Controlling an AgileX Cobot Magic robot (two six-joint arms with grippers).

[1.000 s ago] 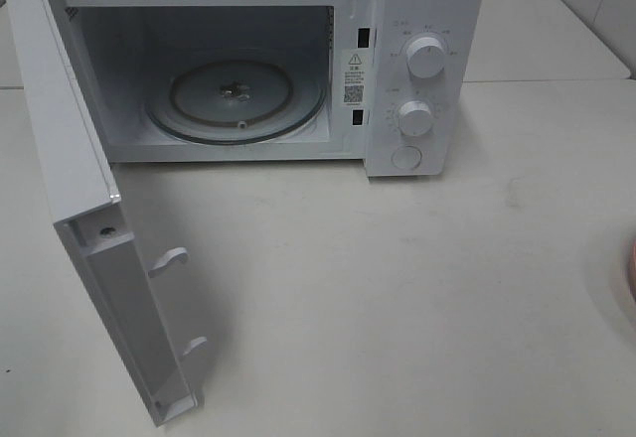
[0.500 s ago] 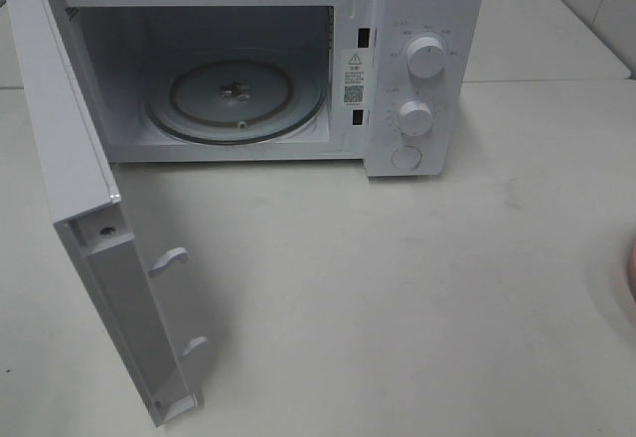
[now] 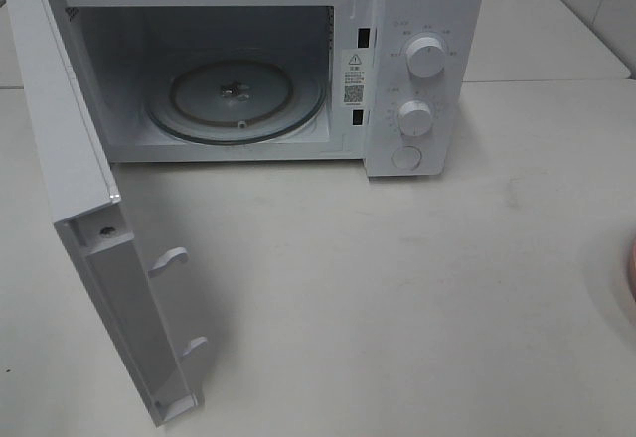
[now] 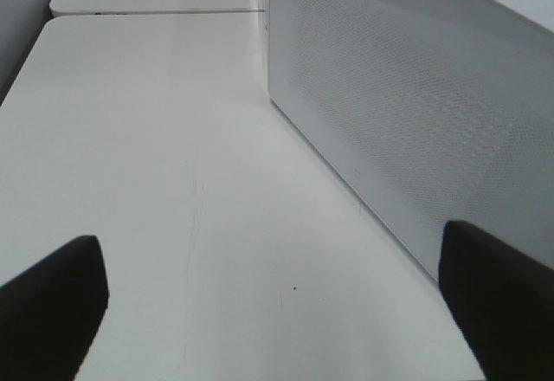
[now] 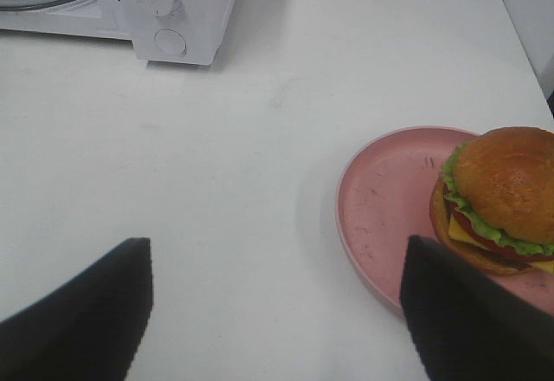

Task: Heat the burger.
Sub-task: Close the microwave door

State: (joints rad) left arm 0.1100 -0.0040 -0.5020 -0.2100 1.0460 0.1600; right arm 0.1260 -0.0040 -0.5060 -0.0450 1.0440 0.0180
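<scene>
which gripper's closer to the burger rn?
Right. The right gripper stands open over the table just short of the pink plate holding the burger. The left gripper faces the microwave's open door, burger nowhere in its view.

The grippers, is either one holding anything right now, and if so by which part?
Nothing is held. The left gripper and right gripper are both open and empty; the burger sits untouched on its pink plate.

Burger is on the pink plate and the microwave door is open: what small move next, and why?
Probably ease the open right gripper toward the burger and centre the jaws on it. It sits untouched on the pink plate, the microwave stands open with its turntable bare, and the left gripper faces the microwave's open door.
</scene>
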